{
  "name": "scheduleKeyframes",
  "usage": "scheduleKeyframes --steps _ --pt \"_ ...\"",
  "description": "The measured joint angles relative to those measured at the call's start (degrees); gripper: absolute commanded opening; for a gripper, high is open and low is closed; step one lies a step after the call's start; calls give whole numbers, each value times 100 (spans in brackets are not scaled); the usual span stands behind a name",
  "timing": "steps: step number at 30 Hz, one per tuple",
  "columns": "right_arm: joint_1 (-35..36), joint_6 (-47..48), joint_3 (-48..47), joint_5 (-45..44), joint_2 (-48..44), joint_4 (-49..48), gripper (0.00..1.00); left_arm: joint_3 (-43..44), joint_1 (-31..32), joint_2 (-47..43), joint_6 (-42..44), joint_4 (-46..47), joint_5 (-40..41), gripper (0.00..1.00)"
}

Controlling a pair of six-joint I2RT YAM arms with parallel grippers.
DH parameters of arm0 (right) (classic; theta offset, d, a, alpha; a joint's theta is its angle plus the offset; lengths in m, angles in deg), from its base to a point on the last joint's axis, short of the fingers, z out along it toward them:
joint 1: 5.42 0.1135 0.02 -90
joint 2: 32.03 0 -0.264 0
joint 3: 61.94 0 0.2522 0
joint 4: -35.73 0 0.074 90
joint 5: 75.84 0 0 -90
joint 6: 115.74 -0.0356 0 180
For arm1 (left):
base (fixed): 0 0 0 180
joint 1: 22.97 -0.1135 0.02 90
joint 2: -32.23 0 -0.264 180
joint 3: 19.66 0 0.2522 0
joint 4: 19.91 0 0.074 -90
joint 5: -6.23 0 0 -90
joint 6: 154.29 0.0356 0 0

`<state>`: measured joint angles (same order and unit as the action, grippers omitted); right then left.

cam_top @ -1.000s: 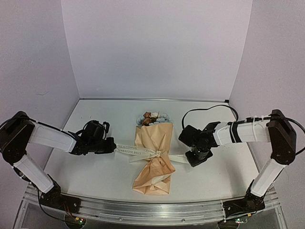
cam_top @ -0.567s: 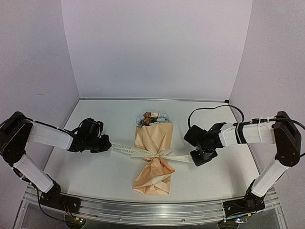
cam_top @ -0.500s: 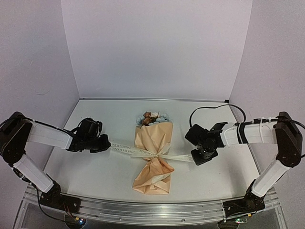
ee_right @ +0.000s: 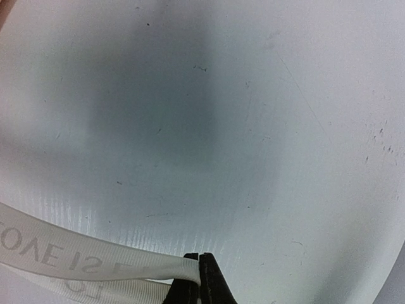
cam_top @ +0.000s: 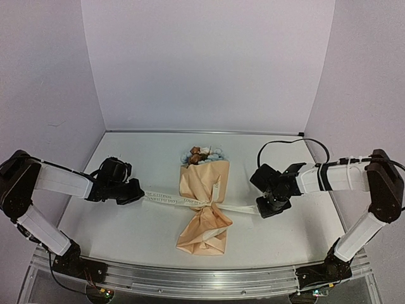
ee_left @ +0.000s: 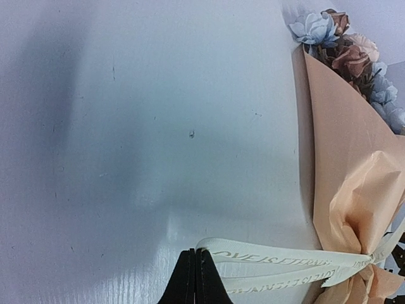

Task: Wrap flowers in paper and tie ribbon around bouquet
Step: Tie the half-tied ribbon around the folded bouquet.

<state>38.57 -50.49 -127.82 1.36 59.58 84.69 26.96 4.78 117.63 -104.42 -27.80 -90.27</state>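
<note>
The bouquet (cam_top: 204, 209) lies flat in the middle of the white table (cam_top: 126, 158), with the flowers (cam_top: 202, 155) at the far end, pale blue and rusty-brown blooms peeking out of the paper (cam_top: 204, 183). The peach-tan cone narrows to a tight waist, then flares again toward the near edge. Across that waist runs the ribbon (cam_top: 171, 199), cream with small lettering, knotted at the pinch and stretched out sideways to both arms. On the left, the left gripper (cam_top: 138, 193) sits low, well off to the side of the bouquet, its jaws pressed fully together on the ribbon's end. The left wrist view shows the black tips (ee_left: 195, 256) meeting, with two strands of ribbon (ee_left: 278, 261) leading off to the knot beside the paper (ee_left: 342, 158) and flowers (ee_left: 345, 54). On the right, the right gripper (cam_top: 259, 209) mirrors it – jaws closed tight (ee_right: 199, 259) and pinching the ribbon (ee_right: 76, 256) just above the tabletop.
</note>
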Motion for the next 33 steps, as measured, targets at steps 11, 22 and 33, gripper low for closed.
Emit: scheduleKeyframes --steps 11,22,33 --pt "-302 -232 153 312 -48 -116 0 -50 -6 -308 64 -46 -67 0" --pt "-356 -235 20 627 -48 448 18 897 308 -333 1105 -292 -289 0" --pt "-345 -288 -279 695 -615 973 44 2662 616 1026 1887 -363 -557 53"
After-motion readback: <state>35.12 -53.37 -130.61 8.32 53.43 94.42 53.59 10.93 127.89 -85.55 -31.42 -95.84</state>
